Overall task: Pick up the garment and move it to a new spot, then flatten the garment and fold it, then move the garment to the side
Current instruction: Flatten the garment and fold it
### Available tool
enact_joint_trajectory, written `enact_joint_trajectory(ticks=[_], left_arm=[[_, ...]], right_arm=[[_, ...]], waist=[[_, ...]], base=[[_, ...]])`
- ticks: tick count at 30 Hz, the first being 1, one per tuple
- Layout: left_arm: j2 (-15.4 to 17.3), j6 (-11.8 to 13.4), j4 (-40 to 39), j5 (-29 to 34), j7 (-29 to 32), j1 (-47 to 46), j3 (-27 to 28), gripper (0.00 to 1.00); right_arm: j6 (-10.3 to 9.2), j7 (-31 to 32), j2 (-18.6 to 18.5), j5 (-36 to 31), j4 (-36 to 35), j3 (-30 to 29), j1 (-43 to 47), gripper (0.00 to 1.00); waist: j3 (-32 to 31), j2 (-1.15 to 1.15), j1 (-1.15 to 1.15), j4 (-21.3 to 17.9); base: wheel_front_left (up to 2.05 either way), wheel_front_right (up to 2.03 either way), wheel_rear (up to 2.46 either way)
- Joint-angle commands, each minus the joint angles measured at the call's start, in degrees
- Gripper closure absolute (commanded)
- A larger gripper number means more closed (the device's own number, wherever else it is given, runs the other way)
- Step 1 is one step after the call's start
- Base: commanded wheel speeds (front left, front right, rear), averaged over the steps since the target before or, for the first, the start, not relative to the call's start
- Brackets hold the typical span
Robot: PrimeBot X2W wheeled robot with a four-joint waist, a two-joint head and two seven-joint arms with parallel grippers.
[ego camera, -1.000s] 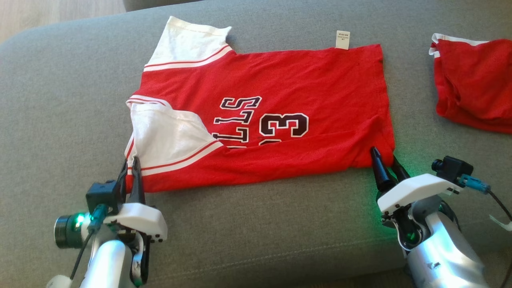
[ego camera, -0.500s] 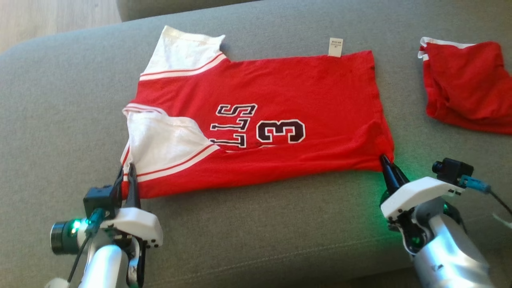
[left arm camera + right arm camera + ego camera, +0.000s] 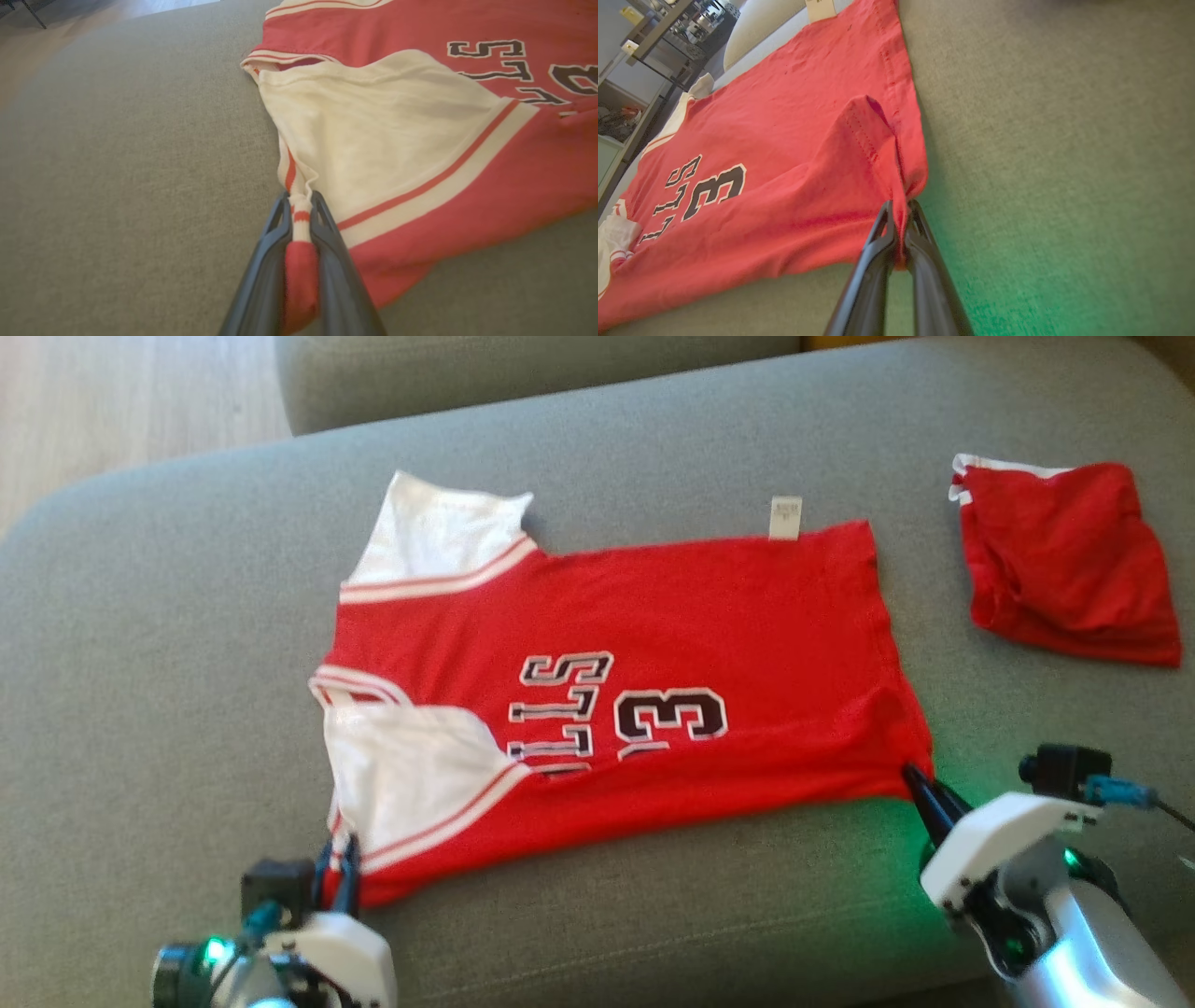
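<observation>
Red jersey with white sleeves (image 3: 709,616): spread on grey fabric cushion (image 3: 140,709).
Left gripper (image 3: 300,200): clenched on sleeve-side corner.
Right gripper (image 3: 900,207): clenched on thin hem corner.
Risk: hem slipping free under uneven pull.

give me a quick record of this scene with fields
surface: grey sofa cushion
garment: red and white jersey, spread out, near edge folded over part of the lettering
left gripper: shut on the jersey's near sleeve corner
right gripper: shut on the jersey's near hem corner
label: white, sticking out at the far edge
other item: red cloth, lying apart on the right
</observation>
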Motion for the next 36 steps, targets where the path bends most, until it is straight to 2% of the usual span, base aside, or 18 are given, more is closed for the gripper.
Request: enact_joint_trajectory(ticks=[1,6,13,14,15,16,17,18,25,29,36], left_arm=[[1.73,-0.97,-2.18,-0.39,1.1,1.14,0.93,1.0],[2.4,-1.38,-5.82,-0.96,3.08,4.78,0.36,1.0],[3.25,-0.51,-10.84,-1.49,4.62,8.27,0.47,1.0],[3.25,-0.68,-11.23,-1.57,4.98,8.52,0.22,1.0],[3.28,-0.86,-11.57,-1.68,5.37,8.68,0.01,1.0],[3.39,-0.95,-11.97,-1.62,5.49,8.73,-0.19,0.63],[3.43,-0.75,-12.41,-1.57,5.31,8.64,-0.16,0.26],[3.49,-0.6,-12.74,-1.57,5.27,8.57,-0.13,0.0],[4.08,0.33,-16.07,-2.34,2.97,6.67,1.5,0.0],[4.54,1.19,-19.86,-2.79,-0.47,3.37,3.43,0.0],[4.98,2.04,-24.16,-3.12,-3.2,-2.21,5.92,0.0]], right_arm=[[-0.02,2.69,-1.7,-0.87,-4.33,0.11,2.44,1.0],[-0.02,8.69,-2.17,-2.3,-11.12,-1.49,7.46,1.0],[-0.02,15.65,-0.2,-4.46,-21.77,-6.22,13.57,1.0],[-0.02,16.46,0.16,-5.0,-22.93,-6.99,14.24,0.92],[-0.02,17.23,0.57,-5.54,-24.06,-7.69,14.81,0.19],[-0.02,17.92,1.09,-5.85,-25.2,-8.35,15.24,0.0],[-0.02,18.48,1.68,-5.85,-26.42,-8.94,15.54,0.0],[-0.02,19.02,2.21,-5.77,-27.59,-9.54,15.78,0.0],[-0.02,18.77,3.79,-7.92,-34.2,-12.15,15.7,0.0],[-0.02,12.91,4.44,-7.77,-38.35,-11.71,13.87,0.0],[-0.02,3.44,4.27,-9.96,-40.91,-6.65,11.31,0.0]], waist=[[-1.17,0.0,0.0,0.21],[-2.17,0.0,0.0,0.39],[-2.83,0.0,0.0,0.7],[-2.87,0.0,0.0,0.75],[-2.87,0.0,0.0,0.77],[-2.81,0.0,0.0,0.79],[-2.76,0.0,0.0,0.79],[-2.71,0.0,0.0,0.78],[-1.79,0.0,0.0,0.48],[-0.88,0.0,0.0,0.17],[1.75,0.0,0.0,-1.68]], base=[[0.0,0.0,0.0],[0.0,0.0,0.0],[0.0,0.0,0.0],[0.0,0.0,0.0],[0.0,0.0,0.0],[0.0,0.0,0.0],[0.0,0.0,0.0],[0.0,0.0,0.0],[0.0,0.0,0.0],[0.0,0.0,0.0],[0.0,0.0,0.0]])
